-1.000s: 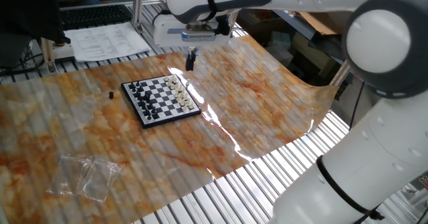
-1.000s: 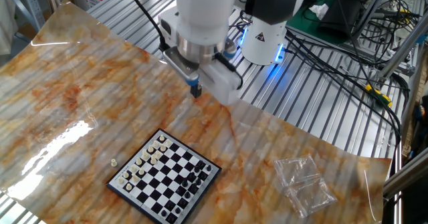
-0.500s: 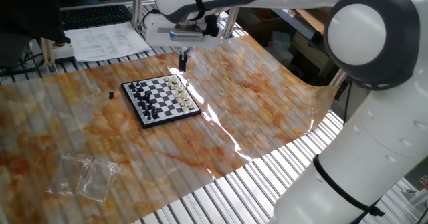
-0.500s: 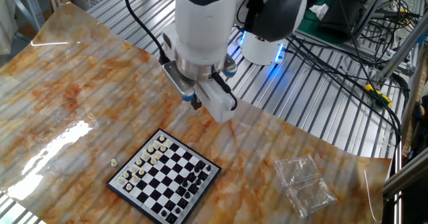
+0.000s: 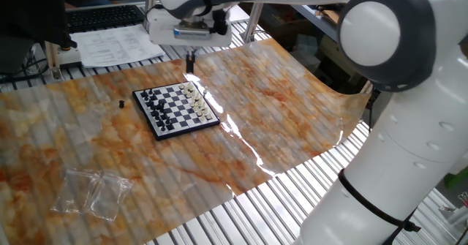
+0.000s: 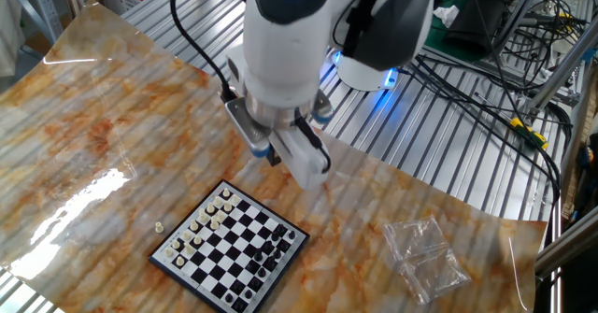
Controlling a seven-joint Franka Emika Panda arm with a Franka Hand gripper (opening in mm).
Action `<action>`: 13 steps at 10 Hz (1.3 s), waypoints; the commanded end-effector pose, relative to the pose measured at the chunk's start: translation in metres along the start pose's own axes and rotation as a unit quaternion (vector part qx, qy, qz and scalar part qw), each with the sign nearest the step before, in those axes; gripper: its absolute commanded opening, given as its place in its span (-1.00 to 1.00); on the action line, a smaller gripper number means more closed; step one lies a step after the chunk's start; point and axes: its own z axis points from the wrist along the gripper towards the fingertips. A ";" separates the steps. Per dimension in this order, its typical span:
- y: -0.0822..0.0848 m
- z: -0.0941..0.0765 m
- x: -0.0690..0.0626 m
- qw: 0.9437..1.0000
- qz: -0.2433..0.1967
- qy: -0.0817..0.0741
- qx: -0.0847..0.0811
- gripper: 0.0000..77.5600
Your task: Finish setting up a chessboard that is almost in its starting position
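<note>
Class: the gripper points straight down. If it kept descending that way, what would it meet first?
Probably the marbled table cover, just beyond the white-piece edge of the chessboard. The gripper hangs near that edge, but depth is unclear, so the board's rim is possible.

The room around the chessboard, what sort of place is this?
Probably a robotics lab: the chessboard sits on a marbled sheet over a metal slatted bench, with loose cables and printed papers around.

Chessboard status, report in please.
Gripper above mat beyond board, holding nothing visible; fingers' state unclear. Chessboard nearly set; black piece and white piece lie off-board. Path unobstructed.
</note>
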 end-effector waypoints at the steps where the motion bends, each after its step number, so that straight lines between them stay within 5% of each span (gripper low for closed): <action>1: 0.002 -0.002 -0.001 1.000 0.002 -0.009 -0.003 -1.00; 5: 0.002 -0.002 -0.001 1.000 0.007 0.005 -0.026 -1.00; 9: 0.002 -0.002 -0.001 0.999 0.016 0.004 -0.042 -1.00; 11: 0.002 -0.002 -0.001 0.997 0.033 0.013 -0.069 -1.00; 13: 0.008 0.001 -0.002 0.997 0.046 0.011 -0.067 -1.00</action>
